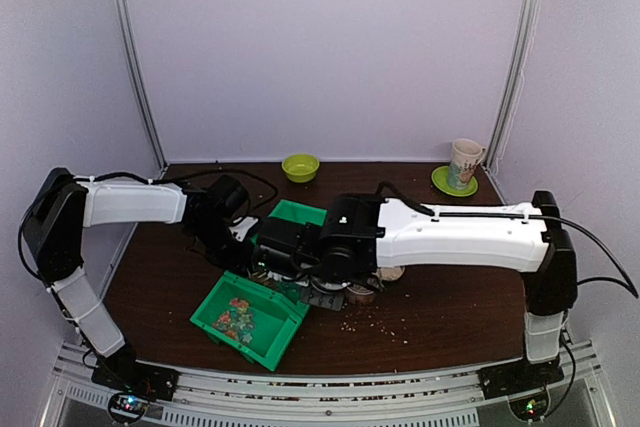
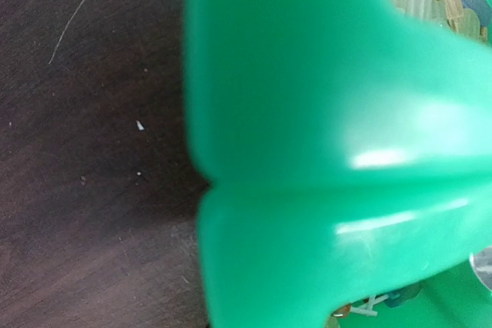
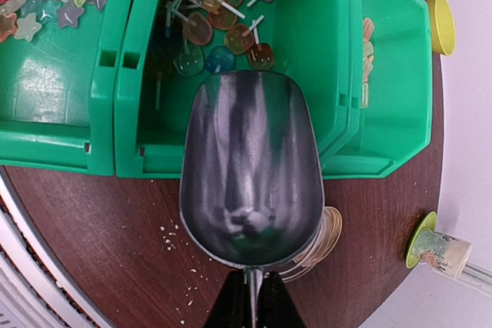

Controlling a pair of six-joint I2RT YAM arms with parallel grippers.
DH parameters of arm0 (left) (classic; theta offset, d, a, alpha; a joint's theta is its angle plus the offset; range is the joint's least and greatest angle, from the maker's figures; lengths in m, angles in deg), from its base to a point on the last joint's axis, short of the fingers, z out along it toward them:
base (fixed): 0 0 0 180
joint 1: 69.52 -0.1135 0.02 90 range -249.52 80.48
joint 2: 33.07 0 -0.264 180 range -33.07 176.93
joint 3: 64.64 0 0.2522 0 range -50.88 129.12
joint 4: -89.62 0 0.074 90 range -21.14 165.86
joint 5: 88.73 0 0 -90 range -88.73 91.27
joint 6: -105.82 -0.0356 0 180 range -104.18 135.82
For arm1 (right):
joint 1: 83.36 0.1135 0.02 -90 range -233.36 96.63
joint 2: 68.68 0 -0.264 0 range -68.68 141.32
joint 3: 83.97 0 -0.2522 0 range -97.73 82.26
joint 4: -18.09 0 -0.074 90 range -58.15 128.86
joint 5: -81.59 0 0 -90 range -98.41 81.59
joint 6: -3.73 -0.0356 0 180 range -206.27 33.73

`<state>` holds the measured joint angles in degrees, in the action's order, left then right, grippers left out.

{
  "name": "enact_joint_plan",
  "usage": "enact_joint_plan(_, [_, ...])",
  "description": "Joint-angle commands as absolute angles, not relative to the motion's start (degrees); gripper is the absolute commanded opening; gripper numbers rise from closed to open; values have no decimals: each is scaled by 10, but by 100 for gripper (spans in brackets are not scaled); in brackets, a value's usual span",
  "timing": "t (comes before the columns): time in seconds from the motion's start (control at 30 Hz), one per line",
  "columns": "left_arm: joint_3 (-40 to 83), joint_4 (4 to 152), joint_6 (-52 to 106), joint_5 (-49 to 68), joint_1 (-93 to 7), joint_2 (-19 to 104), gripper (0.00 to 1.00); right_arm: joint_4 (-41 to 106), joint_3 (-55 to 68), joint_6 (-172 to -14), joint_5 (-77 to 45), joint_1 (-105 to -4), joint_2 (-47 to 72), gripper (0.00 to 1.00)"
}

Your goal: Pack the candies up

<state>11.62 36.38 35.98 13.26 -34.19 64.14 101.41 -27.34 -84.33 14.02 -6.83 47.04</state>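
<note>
Steel scoop [image 3: 250, 182], its handle clamped in the right hand [image 3: 251, 297], hangs over the near wall of the bin [image 3: 154, 155]; digging shallow could flick candies [image 3: 223, 21] onto the counter [image 3: 115, 220]. Left hand [image 1: 238, 243]: closed.

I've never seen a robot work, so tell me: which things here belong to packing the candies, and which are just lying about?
Part of the job: candies; green bins holding them; metal scoop; probably the clear tub under it.
Just lying about: small green bowl; cup on its green saucer; crumbs on the table.
</note>
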Motion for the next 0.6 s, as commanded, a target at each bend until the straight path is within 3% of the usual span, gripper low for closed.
enact_joint_plan(0.0, [150, 390, 349, 147, -332, 605, 0, 1052, -335, -830, 181, -67, 519, 0])
enact_joint_plan(0.3, [152, 392, 343, 139, -326, 590, 0, 1084, -418, -800, 195, -68, 611, 0])
enact_joint_plan(0.57, [147, 406, 340, 142, -323, 574, 0, 1033, -415, -784, 99, -81, 631, 0])
